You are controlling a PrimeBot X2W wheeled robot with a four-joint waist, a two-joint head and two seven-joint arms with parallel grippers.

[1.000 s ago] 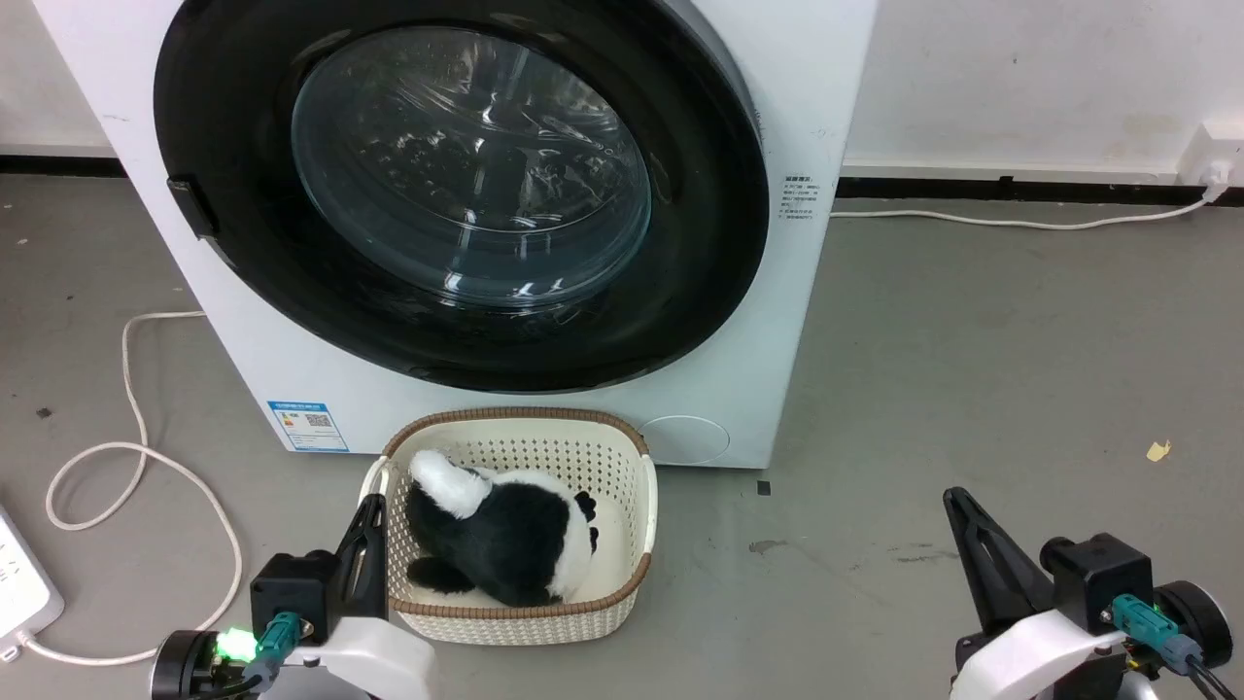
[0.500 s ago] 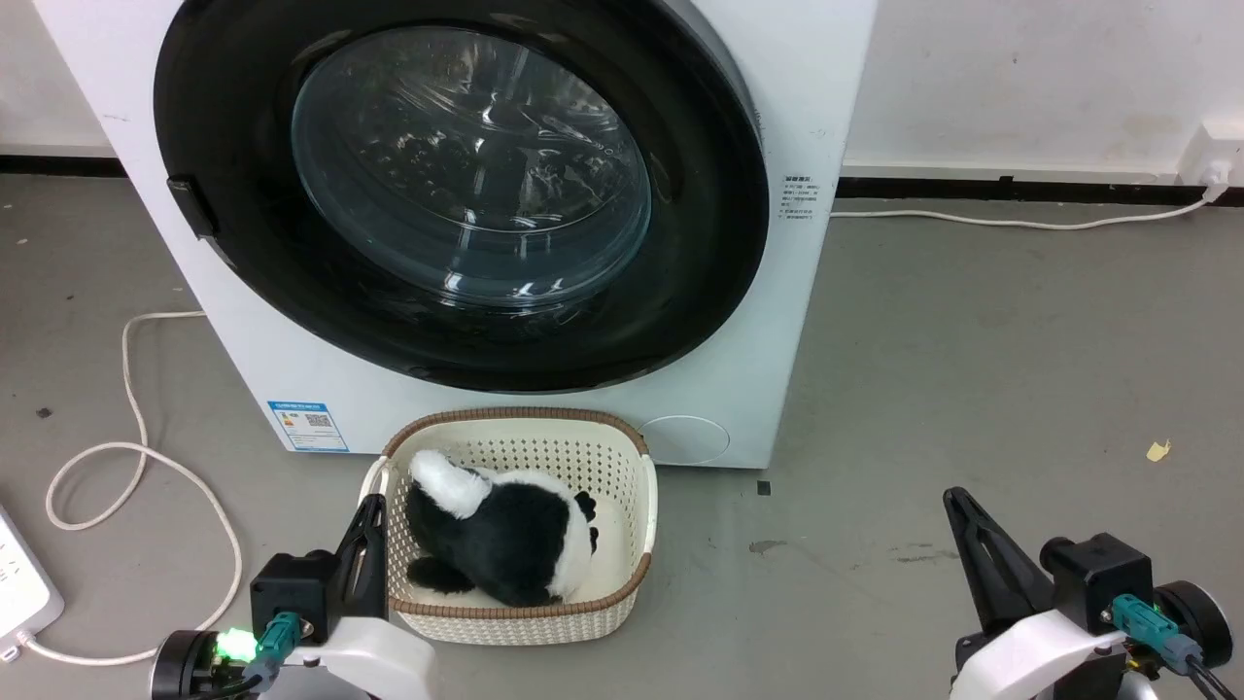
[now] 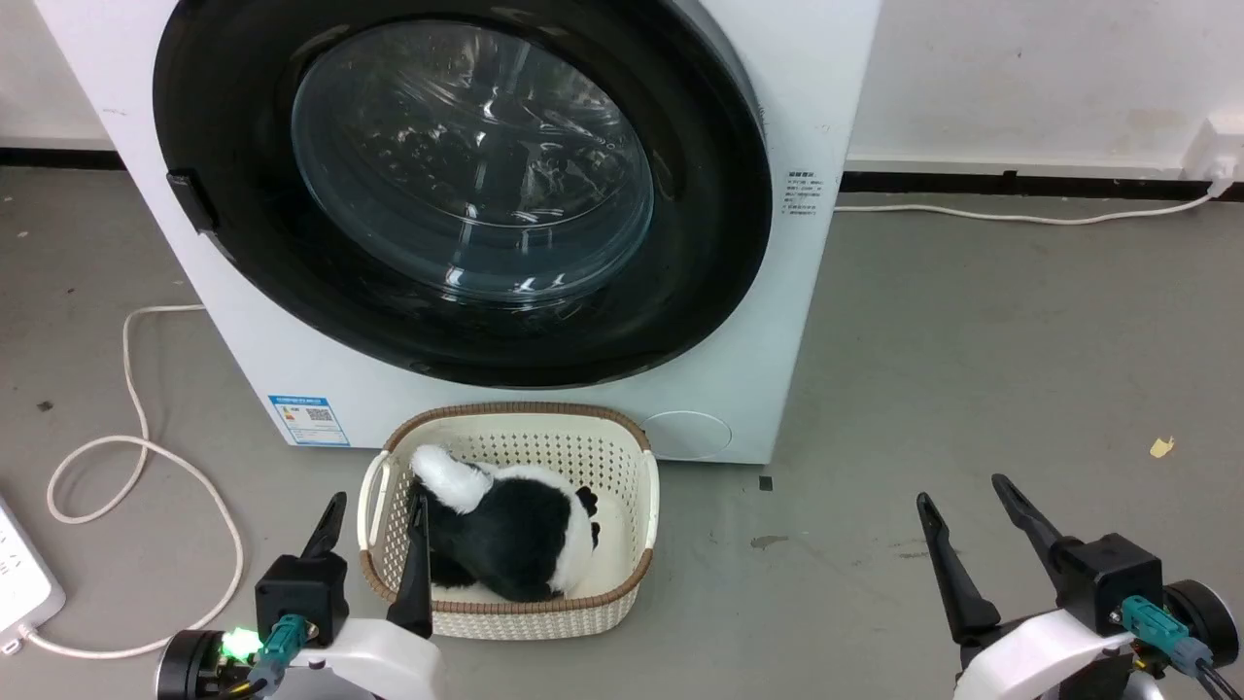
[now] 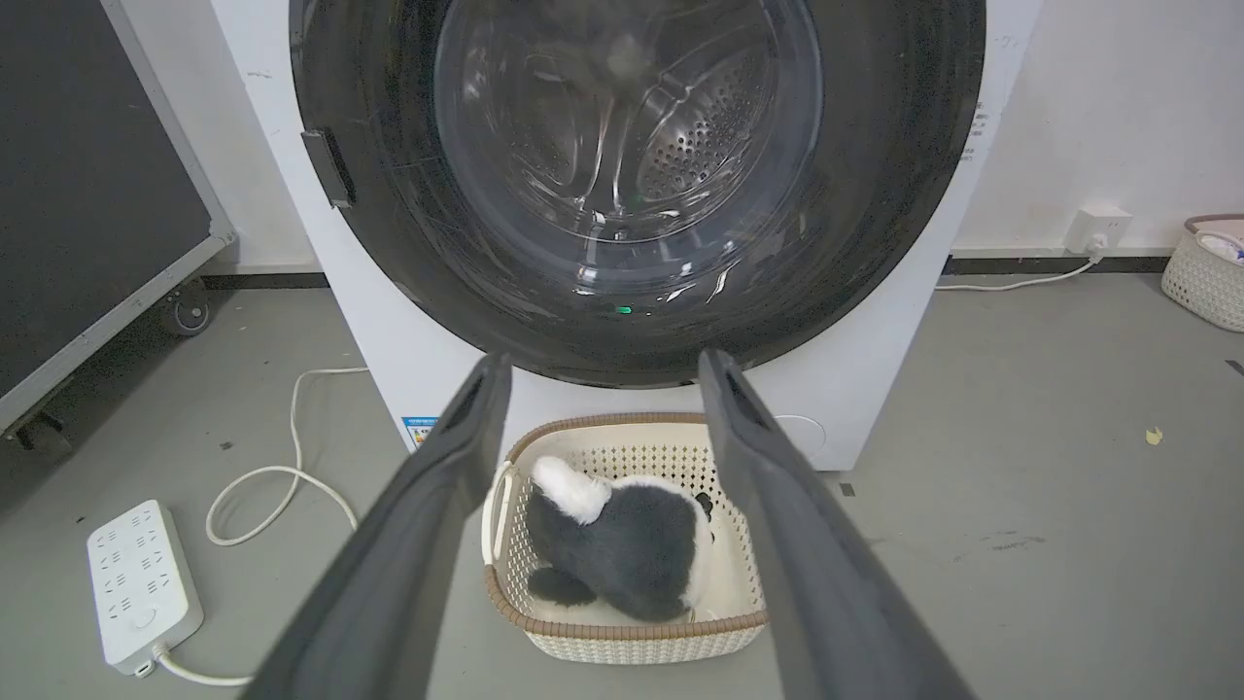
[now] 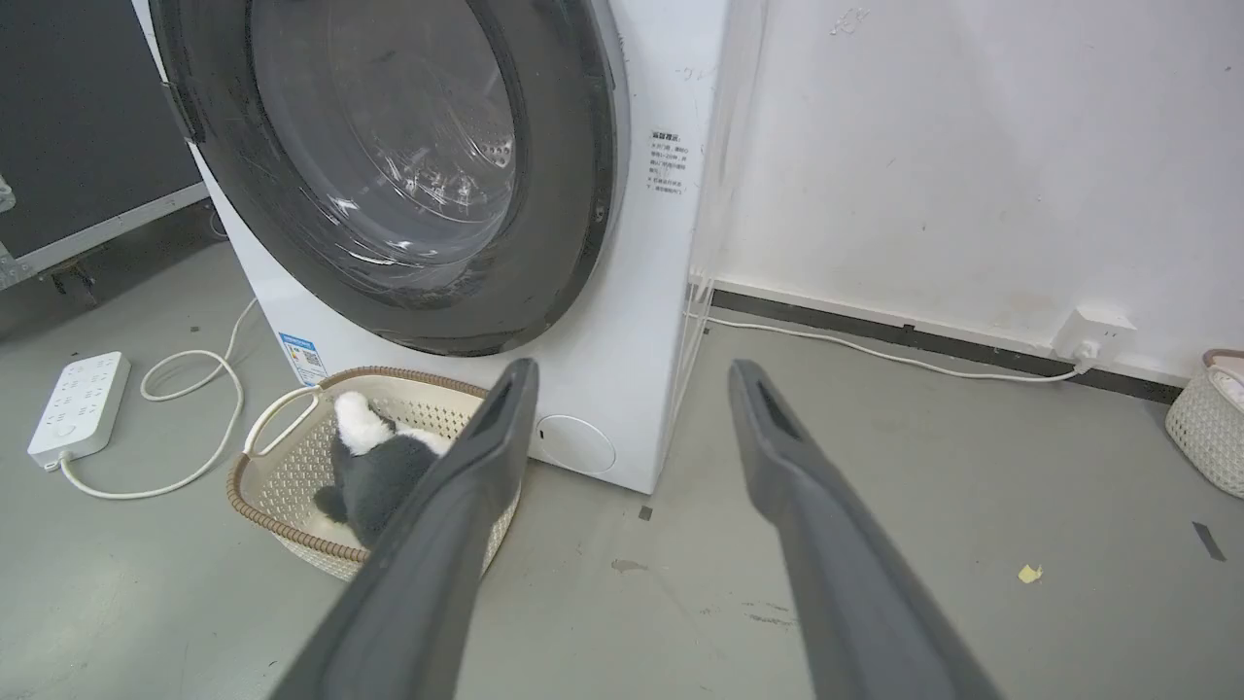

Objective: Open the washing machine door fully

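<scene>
At the front of the washing machine point(image 3: 797, 321), the washing machine door point(image 3: 709, 233) sits shut, its glossy black ring flush against the white face. The steel drum point(image 4: 700, 146) can be seen through the glass window point(image 3: 471, 165). The small dark latch tab point(image 3: 190, 204) on the door's left edge is untouched. By that, nothing of the task looks done, and the whole swing is still left.

Just below the door, a cream basket point(image 3: 515, 410) holding a black-and-white plush toy point(image 3: 515, 535) stands on the floor point(image 3: 972, 340), close in front of the machine.

The left pincer point(image 3: 377, 504) hangs low at the basket's near left corner, spread apart and empty. The right pincer point(image 3: 962, 491) is likewise spread and empty over bare floor, well apart from the door. Both are far below the latch tab.
</scene>
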